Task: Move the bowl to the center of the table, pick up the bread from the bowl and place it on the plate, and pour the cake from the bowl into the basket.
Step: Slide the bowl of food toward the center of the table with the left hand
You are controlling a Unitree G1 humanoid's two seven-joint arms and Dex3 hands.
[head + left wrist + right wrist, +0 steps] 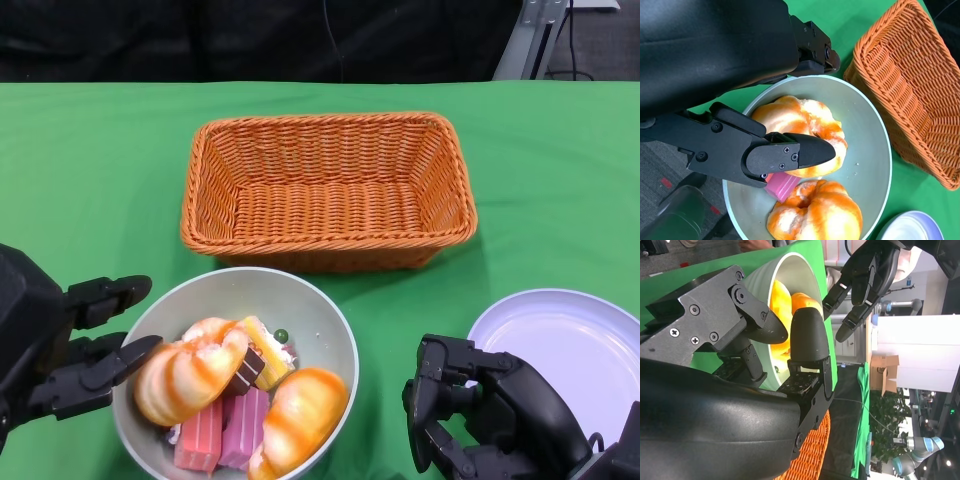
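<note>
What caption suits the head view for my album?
Black left hand beside a grey bowl of bread and cake, before an empty orange wicker basket.

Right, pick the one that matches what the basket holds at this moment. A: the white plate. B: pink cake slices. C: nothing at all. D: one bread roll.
C: in the head view the basket shows only bare wicker inside, while the bread rolls and pink cake slices all sit in the bowl, and the plate lies on the cloth apart from it.
</note>
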